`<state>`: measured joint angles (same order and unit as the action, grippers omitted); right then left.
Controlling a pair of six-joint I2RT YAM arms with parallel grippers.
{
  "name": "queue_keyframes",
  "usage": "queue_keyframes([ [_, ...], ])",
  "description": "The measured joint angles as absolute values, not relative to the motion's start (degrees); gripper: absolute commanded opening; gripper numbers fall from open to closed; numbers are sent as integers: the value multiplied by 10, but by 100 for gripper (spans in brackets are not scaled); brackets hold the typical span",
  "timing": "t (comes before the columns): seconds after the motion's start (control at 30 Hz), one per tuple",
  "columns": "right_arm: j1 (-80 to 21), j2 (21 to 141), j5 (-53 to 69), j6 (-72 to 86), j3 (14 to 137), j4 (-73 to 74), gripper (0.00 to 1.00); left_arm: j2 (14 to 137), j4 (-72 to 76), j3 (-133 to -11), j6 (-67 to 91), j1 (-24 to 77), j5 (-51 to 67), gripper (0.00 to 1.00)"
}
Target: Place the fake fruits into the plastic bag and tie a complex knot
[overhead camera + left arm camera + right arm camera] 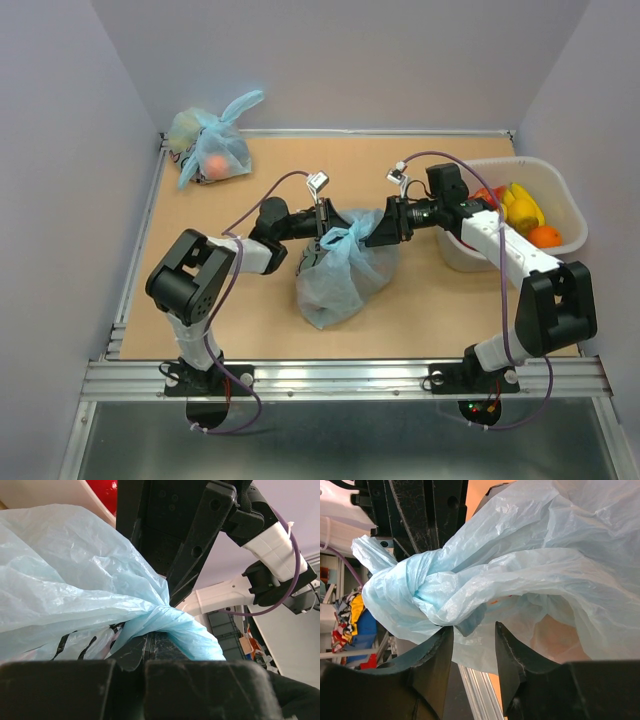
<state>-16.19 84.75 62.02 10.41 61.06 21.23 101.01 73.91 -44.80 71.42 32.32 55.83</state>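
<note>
The light-blue plastic bag (345, 272) sits mid-table, its handles gathered into a knot (338, 238) at the top. My left gripper (322, 226) is shut on a twisted handle end (185, 630) beside that knot. In the left wrist view the fingertips (149, 639) are pressed together under the film. My right gripper (377, 228) faces it from the other side. Its fingers (439, 647) stand apart just below the knot (427, 592), and loose film hangs between them unclamped. Fake fruits, a yellow banana (522, 204), an orange (545, 236) and a red one (489, 195), lie in the bin.
A white plastic bin (565, 200) stands at the right edge behind my right arm. A smaller tied blue bag (212, 152) with pink and pale lumps lies in the back left corner. Grey walls close the table on three sides, and a metal rail (350, 375) runs along the near edge.
</note>
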Motion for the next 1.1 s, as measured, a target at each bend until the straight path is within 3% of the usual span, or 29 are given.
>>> queue_keyframes([
  [0.3,-161,853,620,99,611,212,50,1020,741,-454,734,324,556,0],
  [0.63,-161,859,622,108,611,181,47,1027,746,-458,753,320,550,0],
  [0.83,-161,854,637,144,587,96,27,1030,748,-459,759,316,537,0],
  [0.97,-162,851,650,168,573,49,1,1030,746,-459,762,314,529,0],
  [1.1,-162,844,655,175,568,31,0,1030,751,-459,762,314,524,10],
])
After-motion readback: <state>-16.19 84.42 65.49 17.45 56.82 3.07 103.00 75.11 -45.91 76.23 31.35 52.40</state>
